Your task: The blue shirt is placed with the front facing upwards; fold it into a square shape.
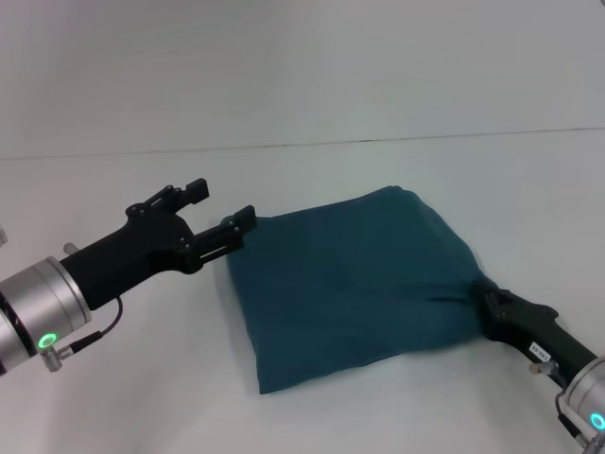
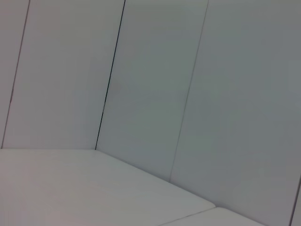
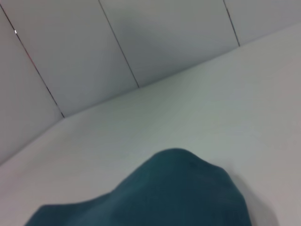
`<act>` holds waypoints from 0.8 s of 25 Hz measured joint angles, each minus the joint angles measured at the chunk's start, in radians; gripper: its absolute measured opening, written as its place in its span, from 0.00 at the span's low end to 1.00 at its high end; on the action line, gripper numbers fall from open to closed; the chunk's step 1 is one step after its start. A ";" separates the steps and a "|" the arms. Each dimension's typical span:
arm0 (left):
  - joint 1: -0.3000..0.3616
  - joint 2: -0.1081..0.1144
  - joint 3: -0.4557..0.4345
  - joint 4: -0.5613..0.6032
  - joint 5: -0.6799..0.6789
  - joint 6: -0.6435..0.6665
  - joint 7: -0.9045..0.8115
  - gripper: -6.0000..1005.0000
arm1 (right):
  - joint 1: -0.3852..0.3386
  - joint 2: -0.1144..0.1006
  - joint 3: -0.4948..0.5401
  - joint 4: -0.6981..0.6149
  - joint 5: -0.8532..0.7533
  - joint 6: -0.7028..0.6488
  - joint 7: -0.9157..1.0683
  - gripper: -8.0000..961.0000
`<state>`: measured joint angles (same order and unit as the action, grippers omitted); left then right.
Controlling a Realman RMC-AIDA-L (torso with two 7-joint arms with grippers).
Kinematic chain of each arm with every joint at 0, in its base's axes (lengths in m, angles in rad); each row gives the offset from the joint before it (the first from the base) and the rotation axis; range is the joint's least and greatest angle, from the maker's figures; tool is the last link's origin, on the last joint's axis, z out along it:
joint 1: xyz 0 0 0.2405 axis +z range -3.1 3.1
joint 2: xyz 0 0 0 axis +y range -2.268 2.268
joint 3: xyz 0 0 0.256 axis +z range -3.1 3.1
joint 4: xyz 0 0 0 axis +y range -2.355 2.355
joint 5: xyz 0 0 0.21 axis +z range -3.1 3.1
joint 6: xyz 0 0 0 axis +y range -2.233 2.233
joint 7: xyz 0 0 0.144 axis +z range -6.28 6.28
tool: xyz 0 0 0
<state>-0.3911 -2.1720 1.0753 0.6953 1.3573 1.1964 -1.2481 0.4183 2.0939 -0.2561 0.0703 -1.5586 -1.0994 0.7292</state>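
one blue shirt [image 1: 354, 288] is lying folded on the table [image 1: 312, 170]; left gripper [image 1: 219, 210] is hovering wide open, empty; right gripper [image 1: 484, 295] is pinching its near-right edge.

No lettering, label or number can be seen on anything here except the small white printed label on the right gripper.

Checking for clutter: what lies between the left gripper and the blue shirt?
Nothing: in the head view the open left gripper sits just beside the blue shirt.
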 joint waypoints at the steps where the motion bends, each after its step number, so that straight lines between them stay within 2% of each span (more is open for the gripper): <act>1: 0.000 0.000 0.000 0.000 0.000 0.000 0.000 0.88 | -0.004 0.000 0.001 0.000 0.000 -0.020 0.008 0.02; 6: 0.000 0.000 -0.001 -0.001 0.000 -0.001 0.000 0.88 | -0.019 0.002 0.008 0.009 0.000 -0.147 0.054 0.02; 10: 0.001 0.000 -0.002 -0.001 0.000 -0.001 0.002 0.88 | 0.011 0.005 0.008 0.013 -0.002 -0.160 0.057 0.02; 15: 0.000 0.000 -0.002 -0.001 -0.001 -0.002 0.002 0.88 | 0.062 0.003 0.009 0.020 -0.001 -0.083 0.076 0.02; 20: 0.000 0.000 -0.001 -0.001 -0.001 -0.003 0.003 0.88 | 0.102 -0.004 0.000 0.004 -0.008 0.077 0.160 0.02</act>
<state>-0.3912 -2.1721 1.0740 0.6948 1.3559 1.1936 -1.2455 0.5203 2.0899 -0.2563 0.0747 -1.5666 -1.0224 0.8890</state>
